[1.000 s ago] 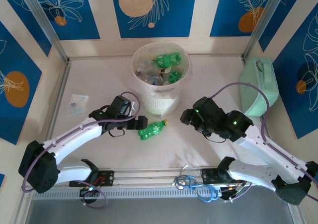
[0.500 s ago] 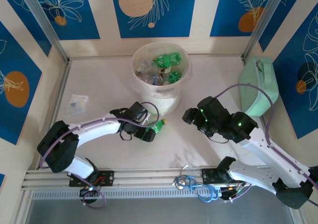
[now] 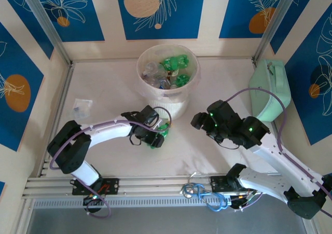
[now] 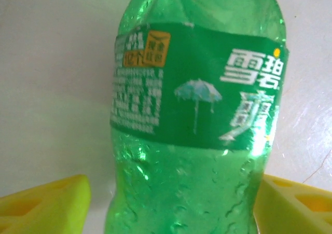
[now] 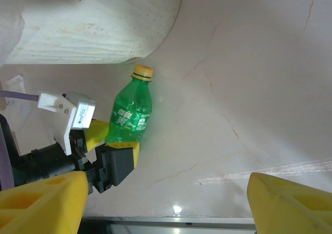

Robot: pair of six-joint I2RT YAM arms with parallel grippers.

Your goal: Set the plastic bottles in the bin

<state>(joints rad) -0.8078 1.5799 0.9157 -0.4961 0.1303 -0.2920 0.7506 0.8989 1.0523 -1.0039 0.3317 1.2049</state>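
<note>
Presently the left gripper [image 5: 115, 140] straddles the lower half of a green bottle [image 5: 132, 112] lying on the table [image 3: 104, 83], its yellow cap pointing at the wall of the bin [image 3: 171, 107], just beside it. One pad touches the bottle; whether the pair actually clamps it cannot be told. Nearby, the right gripper [image 5: 166, 197] hangs with jaws spread wide, empty. Other bottles [image 3: 174, 63] lie inside the bin.

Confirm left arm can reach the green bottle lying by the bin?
Likely yes: the left gripper has its fingers either side of the green bottle on the table, nothing between; the bin stands past the cap end, out of the way.
</note>
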